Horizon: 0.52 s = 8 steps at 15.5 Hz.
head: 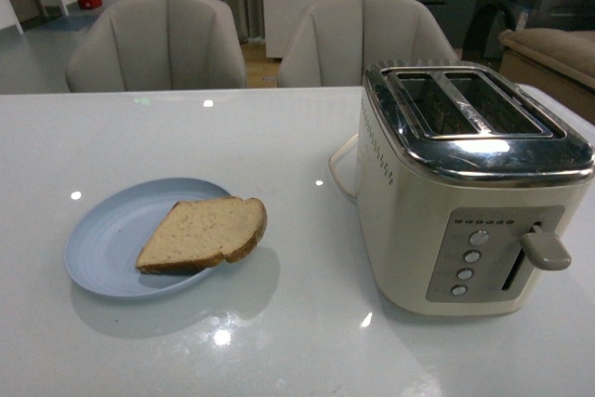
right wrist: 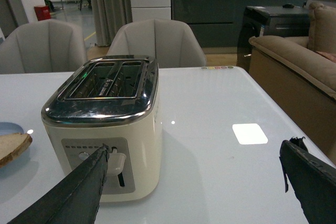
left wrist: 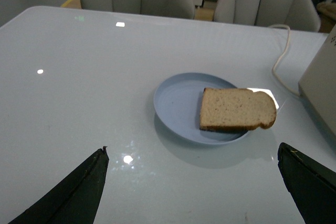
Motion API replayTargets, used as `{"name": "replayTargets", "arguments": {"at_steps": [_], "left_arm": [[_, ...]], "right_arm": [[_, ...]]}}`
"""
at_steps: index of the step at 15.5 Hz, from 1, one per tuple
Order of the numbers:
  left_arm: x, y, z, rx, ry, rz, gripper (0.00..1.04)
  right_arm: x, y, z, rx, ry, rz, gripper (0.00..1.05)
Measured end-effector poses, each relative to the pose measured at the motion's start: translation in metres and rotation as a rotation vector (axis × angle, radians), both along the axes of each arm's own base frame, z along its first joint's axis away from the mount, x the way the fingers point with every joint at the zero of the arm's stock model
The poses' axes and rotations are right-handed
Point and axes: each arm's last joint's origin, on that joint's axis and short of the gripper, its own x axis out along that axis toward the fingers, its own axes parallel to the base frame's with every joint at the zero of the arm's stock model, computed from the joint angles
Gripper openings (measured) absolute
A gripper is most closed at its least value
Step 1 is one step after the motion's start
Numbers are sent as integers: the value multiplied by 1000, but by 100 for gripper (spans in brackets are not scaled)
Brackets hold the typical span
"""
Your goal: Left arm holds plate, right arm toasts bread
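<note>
Left of the toaster (head: 469, 183), a little way off on the glossy white bench (head: 232, 127), sits the pale-blue plate (head: 102, 248). The bread (head: 204, 234) lies flat on it, with its rounded end hanging over the rim on the toaster side. That overhang looks handy to me, since it gives a free edge to pinch without scraping the plate. The left arm (left wrist: 191, 149) hovers on the near side of the plate, further from the toaster than the bread is. Its jaws are spread wide and touching nothing, so the plate isn't held yet. I'd guess the point of holding it is to stop it skating on that slick top. The right arm (right wrist: 194, 148) sits off the toaster's control end, jaws also wide apart and empty. Both slots are empty and open upward, and the lever (head: 547, 248) looks to be at the top of its slot, so the toaster seems ready for loading. Its cord (head: 339, 169) loops out on the side facing the plate, so a reach for the bread might catch it.
</note>
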Motion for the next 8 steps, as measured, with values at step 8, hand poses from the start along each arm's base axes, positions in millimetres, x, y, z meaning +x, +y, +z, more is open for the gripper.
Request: {"name": "replayTargets", "arguments": {"at_steps": [8], "left_arm": [[94,8,17,-13,-59,-89,98]], "right_arm": [[0,0,0,0,0,0,98]]}}
